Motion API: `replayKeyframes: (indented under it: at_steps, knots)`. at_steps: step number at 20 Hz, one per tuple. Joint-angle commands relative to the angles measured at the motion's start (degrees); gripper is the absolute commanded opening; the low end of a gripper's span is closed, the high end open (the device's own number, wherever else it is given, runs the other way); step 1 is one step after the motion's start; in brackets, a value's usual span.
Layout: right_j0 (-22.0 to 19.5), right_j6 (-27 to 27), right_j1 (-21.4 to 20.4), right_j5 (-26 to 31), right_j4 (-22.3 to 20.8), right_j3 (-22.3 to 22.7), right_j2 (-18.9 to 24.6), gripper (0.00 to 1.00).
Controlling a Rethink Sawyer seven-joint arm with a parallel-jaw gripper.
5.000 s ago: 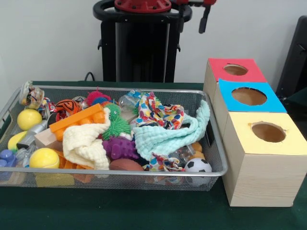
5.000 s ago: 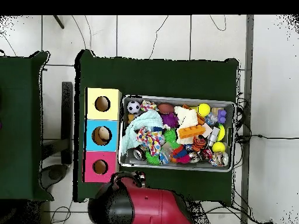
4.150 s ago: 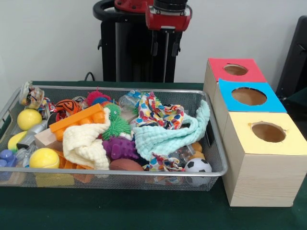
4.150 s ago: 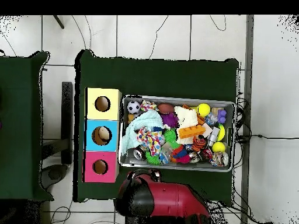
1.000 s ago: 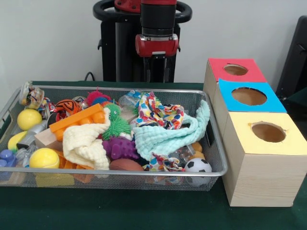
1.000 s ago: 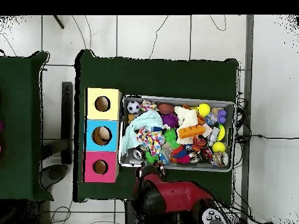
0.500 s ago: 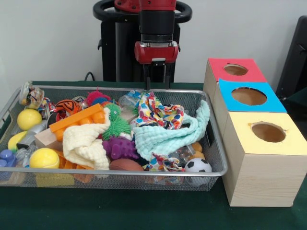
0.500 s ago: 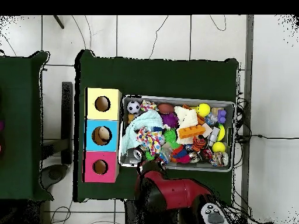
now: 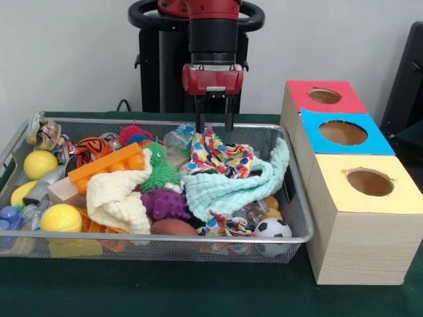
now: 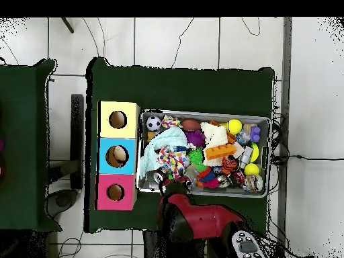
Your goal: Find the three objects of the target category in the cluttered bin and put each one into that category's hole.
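Two heart-and-spot cloths show plainly in the bin [image 9: 301, 218]: one printed cloth [image 9: 221, 155] lies heaped toward the far wall, right of middle in the front view, and a second printed cloth [image 9: 221, 224] peeks out at the near wall, just beside a small soccer ball [image 9: 272, 229]. A third printed scrap may lie at the far rim under the arm, but it is too small to be sure. A mint-green cloth [image 9: 238, 185] drapes between the two, running up to the bin's right wall. To its left sit a purple spiky toy [image 9: 165, 203], a cream-yellow cloth [image 9: 119, 195], an orange block [image 9: 106, 165] and two yellow balls [image 9: 61, 218].

Directly above the far printed cloth hangs the claw [image 9: 214, 122], its two dark fingers [image 9: 199, 119] spread apart and pointing down at a slant, tips level with the top of the cloth's folds and gripping nothing. From overhead the red arm [image 10: 201, 222] reaches in from the bin's robot-side edge over that same cloth [image 10: 173, 161].

Beside the bin on the green counter [image 9: 165, 290] stands a row of three wooden boxes. The yellow-faced box [image 9: 363, 224] is nearest the camera, touching the bin's right wall, with its round hole [image 9: 369, 181] on top; the blue-faced box [image 9: 340, 135] and red-faced box [image 9: 322, 98] follow behind it.
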Motion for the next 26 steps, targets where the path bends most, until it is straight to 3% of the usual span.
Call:
replayKeyframes:
  at_steps: [1, 6, 13, 26]
  knots:
    - [0.7, 5.63, 2.35, -3.52, -1.96, -8.05, 0.04, 1.0]
    - [0.12, 4.91, 2.61, -0.23, -2.77, -7.97, 1.21, 1.0]
    - [1.37, 2.54, 6.14, 3.53, -4.02, -9.97, -0.65, 1.0]
    - [2.44, 2.63, 11.75, 3.31, -7.02, -12.14, -3.45, 1.0]
